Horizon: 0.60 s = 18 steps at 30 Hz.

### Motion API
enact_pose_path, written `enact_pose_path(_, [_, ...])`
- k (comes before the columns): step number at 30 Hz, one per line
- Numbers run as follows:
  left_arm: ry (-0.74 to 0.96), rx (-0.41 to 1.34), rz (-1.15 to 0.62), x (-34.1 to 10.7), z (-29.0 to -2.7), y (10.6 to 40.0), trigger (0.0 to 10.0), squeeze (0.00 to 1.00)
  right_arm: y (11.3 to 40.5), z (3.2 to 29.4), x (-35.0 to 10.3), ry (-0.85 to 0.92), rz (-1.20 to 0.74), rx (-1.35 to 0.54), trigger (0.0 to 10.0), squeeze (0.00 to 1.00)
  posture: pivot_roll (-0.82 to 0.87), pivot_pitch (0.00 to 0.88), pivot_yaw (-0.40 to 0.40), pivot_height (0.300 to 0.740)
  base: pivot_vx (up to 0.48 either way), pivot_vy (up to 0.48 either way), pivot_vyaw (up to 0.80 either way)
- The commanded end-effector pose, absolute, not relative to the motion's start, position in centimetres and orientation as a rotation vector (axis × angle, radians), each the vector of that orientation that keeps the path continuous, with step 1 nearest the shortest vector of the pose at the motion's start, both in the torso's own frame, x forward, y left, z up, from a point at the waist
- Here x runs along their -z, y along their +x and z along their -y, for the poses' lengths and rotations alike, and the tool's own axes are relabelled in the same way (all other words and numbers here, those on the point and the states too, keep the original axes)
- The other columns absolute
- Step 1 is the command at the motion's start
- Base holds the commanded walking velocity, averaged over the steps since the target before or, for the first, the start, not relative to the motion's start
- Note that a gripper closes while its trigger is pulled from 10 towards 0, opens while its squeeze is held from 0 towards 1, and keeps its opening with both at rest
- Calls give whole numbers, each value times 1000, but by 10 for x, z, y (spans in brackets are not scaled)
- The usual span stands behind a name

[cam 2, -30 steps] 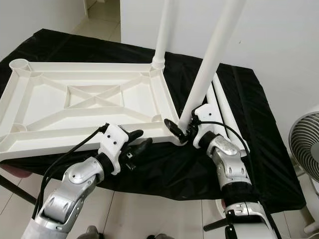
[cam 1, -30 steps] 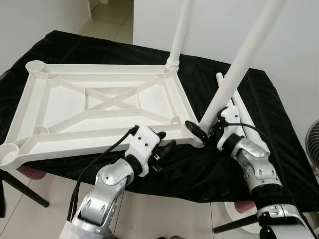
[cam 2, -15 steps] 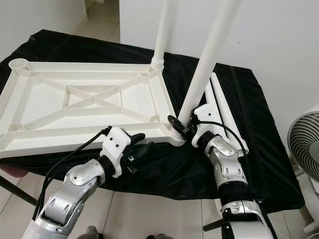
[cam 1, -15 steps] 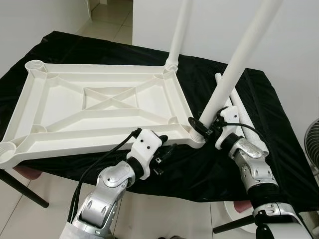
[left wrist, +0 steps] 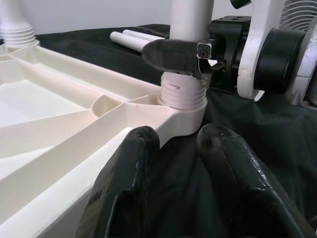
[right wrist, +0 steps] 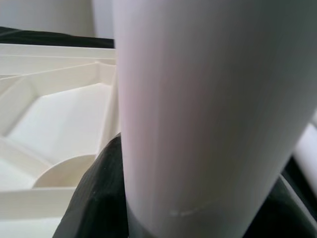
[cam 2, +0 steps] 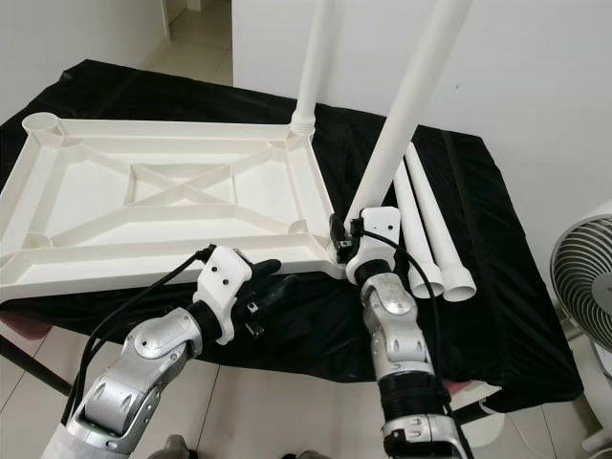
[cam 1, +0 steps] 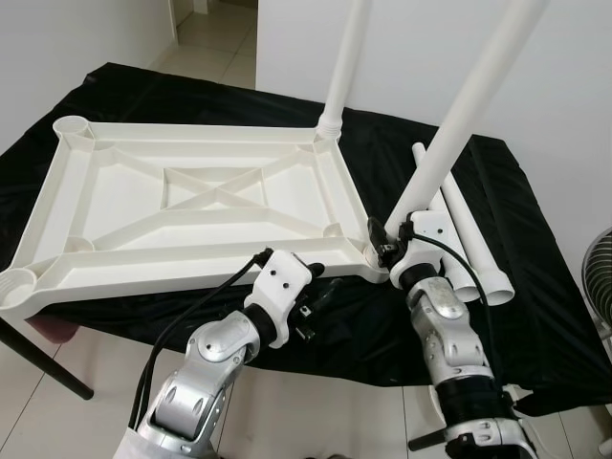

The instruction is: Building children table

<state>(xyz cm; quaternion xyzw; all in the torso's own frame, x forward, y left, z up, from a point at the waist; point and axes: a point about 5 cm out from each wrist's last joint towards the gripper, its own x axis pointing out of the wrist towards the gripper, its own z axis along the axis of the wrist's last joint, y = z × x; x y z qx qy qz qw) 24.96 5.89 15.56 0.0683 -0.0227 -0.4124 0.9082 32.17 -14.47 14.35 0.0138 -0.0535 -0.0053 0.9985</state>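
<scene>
Right gripper [cam 1: 390,251] swung in, now clamps leg [cam 1: 449,134] base; left gripper [cam 1: 320,298] open. Leg stiff, smooth: you grip low.

White tabletop [cam 1: 191,206], black cloth [cam 1: 402,163]

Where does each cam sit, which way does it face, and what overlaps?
Left/right eye: head stereo pair, looking forward and down at the upturned tabletop on black cloth; both silver arms show.
Left wrist: on the left arm, looking along the left gripper at the corner socket.
Right wrist: on the right arm, close against the leg in the right gripper.
Shared: that leg, its socket and the tabletop's ribs.
</scene>
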Motion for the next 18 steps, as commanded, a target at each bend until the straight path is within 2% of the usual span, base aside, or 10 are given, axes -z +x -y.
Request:
enact_pose_path(1, [138,877,44,-156,-56,247,10000,0,312,156,-121,-37,2,159,0,0,150,89,-108,740,0,0,0])
enact_pose_path(4, [137,880,45,-156,-56,247,10000,0,309,139,-120,44,-8,111,0,0,148,84,-105,740,0,0,0])
enact_pose_path(7, [136,881,45,-156,-55,246,10000,0,309,135,-120,72,-17,85,0,0,148,84,-105,740,0,0,0])
enact_pose_path(8, [137,883,46,-157,-55,246,10000,0,311,139,-123,69,-1,84,10000,0,148,78,-108,740,0,0,0])
enact_pose_path(11, [138,885,46,-156,-55,247,10000,0,313,144,-128,61,24,84,10000,0,149,73,-109,740,0,0,0])
enact_pose_path(13, [139,886,46,-156,-55,247,10000,0,315,149,-132,53,46,65,10000,753,150,71,-109,740,0,0,0])
enact_pose_path(15, [139,886,46,-156,-55,247,10000,0,315,149,-132,53,46,65,10000,753,150,71,-109,740,0,0,0])
enact_pose_path(16, [140,886,48,-157,-55,247,10000,0,318,153,-139,68,80,-16,10000,1000,153,66,-111,740,0,0,0])
enact_pose_path(18, [141,885,49,-157,-55,247,10000,0,319,154,-142,77,89,-48,10000,1000,153,66,-111,740,0,0,0])
